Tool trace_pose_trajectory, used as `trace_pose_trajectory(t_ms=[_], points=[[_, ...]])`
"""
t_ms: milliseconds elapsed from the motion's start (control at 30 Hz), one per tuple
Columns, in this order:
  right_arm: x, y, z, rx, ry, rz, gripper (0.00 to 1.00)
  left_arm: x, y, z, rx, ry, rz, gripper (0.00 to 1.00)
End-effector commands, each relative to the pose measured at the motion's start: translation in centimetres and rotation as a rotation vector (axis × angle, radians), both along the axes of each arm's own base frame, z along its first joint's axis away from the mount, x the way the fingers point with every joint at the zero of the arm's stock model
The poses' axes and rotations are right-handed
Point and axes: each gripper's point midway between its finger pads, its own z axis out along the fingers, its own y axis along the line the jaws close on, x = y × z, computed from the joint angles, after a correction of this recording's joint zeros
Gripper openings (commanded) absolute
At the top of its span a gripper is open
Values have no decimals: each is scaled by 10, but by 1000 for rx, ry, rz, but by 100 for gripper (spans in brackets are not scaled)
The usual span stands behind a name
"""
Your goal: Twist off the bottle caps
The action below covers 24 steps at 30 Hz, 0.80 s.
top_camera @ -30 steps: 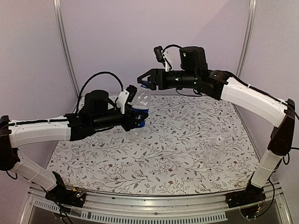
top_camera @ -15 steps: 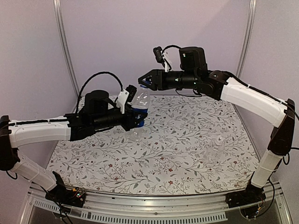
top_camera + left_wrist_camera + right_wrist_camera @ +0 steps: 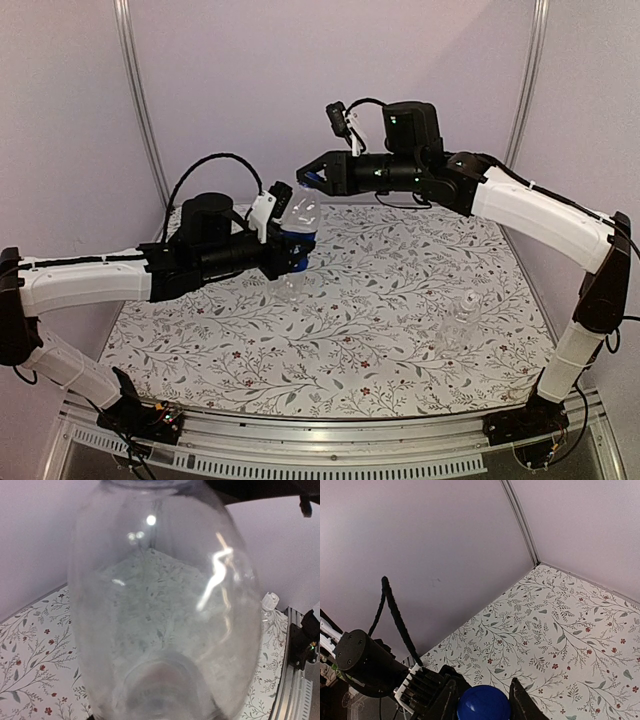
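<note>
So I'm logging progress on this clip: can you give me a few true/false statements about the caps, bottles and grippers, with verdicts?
1. The right gripper holds the blue cap. True.
2. The blue cap sits on the labelled bottle. True: it is on the neck of that bottle, between the right gripper's fingers.
3. The left gripper grips the labelled bottle. True.
4. The unlabelled bottle lies on its side. False: it stands upright on the table, on the right side.
5. The unlabelled bottle has its pale cap on. True.
</note>
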Motion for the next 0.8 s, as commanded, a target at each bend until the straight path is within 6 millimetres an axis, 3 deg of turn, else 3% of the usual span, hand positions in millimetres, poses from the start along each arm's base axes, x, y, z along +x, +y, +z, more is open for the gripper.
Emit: trace_pose_trajectory(t_ms=[0,133,200,467,600,767], points=[[-5,3,1,14,-16,27,27,-3,-6,10,-6,-21,-15,36],[-16,2,9,20,-84,99,15,-12,-10,15,-24,-29,-72,36],[-31,1,15,28,-138,212,10,-23,-15,20,-46,-39,-139,36],[-84,-14,17,2,-371,547,10,-73,-30,39,-140,-39,-458,36],[-87,-23,18,21,-379,620,11,-87,-34,41,-167,-14,-554,35],[-79,-22,15,13,-360,606,15,-83,-33,40,-167,-14,-533,35]])
